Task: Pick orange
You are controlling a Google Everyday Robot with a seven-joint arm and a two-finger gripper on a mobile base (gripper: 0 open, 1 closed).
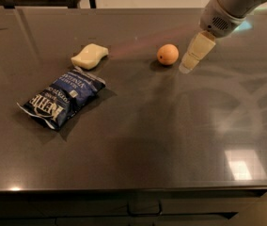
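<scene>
**Approach to the orange, grasp not yet made**

The orange (168, 54) sits on the dark desk (171, 140), right of the pale sponge (90, 56) and well apart from the blue chip bag (62, 98). The claw (188, 65) hangs just beside the fruit on its right, angled down; how wide it stands I cannot tell, and the orange is not in it. Next, I judge, it must centre over the fruit and descend. Being round, the orange has no long axis and no heading.
</scene>
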